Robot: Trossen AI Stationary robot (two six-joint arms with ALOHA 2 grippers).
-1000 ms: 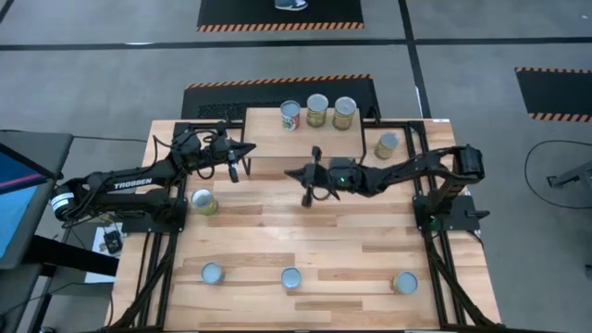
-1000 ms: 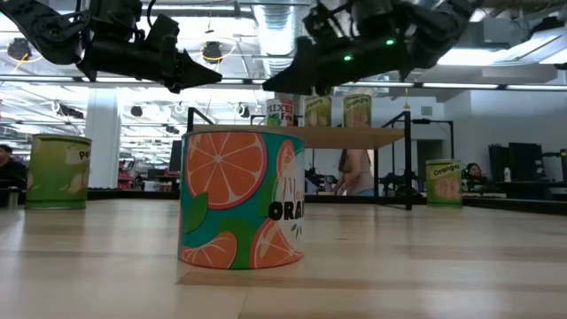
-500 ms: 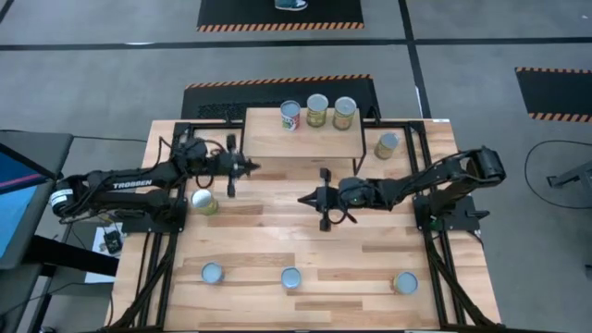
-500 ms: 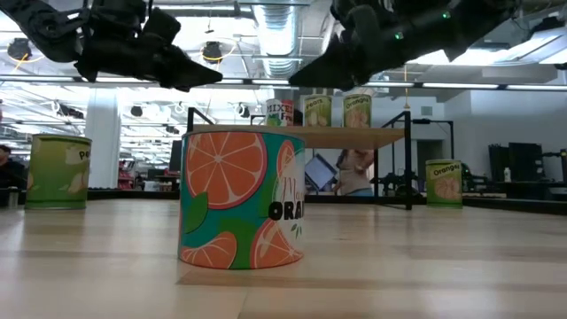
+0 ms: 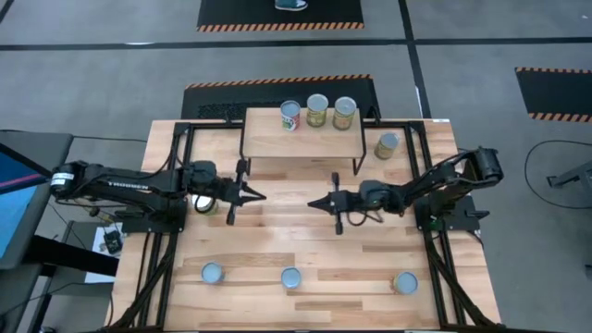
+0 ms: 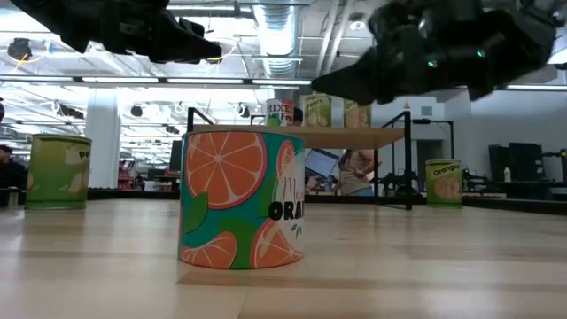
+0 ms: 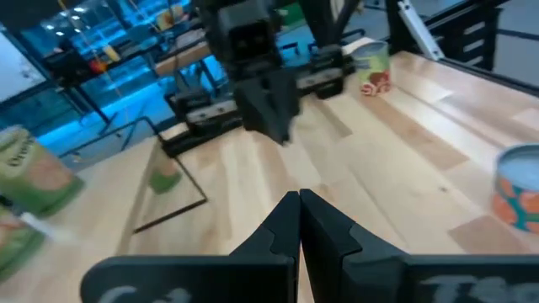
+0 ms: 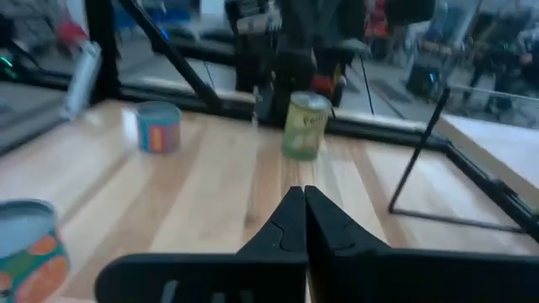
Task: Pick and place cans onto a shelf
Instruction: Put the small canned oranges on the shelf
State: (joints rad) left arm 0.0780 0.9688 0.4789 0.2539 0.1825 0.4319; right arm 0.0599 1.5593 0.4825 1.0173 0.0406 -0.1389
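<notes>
Two dark robot arms face each other tip to tip above a pale plank table [image 5: 305, 245], both empty. The left gripper [image 5: 257, 195] and the right gripper [image 5: 314, 203] each have their two fingers pressed flat together into a wedge, as both wrist views show, with nothing between them. They hang in the air just in front of the shelf [image 5: 301, 143], a small light-wood platform on thin black legs, close together but not touching.

Three cans [image 5: 317, 111] already stand in a row along the shelf's far edge, beyond both grippers: a red-and-green one [image 5: 290, 115] and two olive-labelled ones [image 5: 345, 112]. The rest are on the tabletop. An olive-green can [image 5: 202, 202] sits directly behind the left gripper, partly hidden under that arm. Another can [image 5: 388, 145] stands beyond the right arm, beside the shelf's right legs. Three more line the table's near edge, well apart from both grippers: one [image 5: 213, 273] on the left gripper's side, an orange-print can [image 5: 291, 277] roughly between the two, and one [image 5: 404, 282] on the right gripper's side.

The cans are short cylinders with dull silvery lids and glossy paper labels, easy shapes for a two-finger pinch. With the jaws closed and the arms held high, the pose looks like a pause between picks, likely keeping clear of the shelf legs before the next reach. Five cans appear left to move.
</notes>
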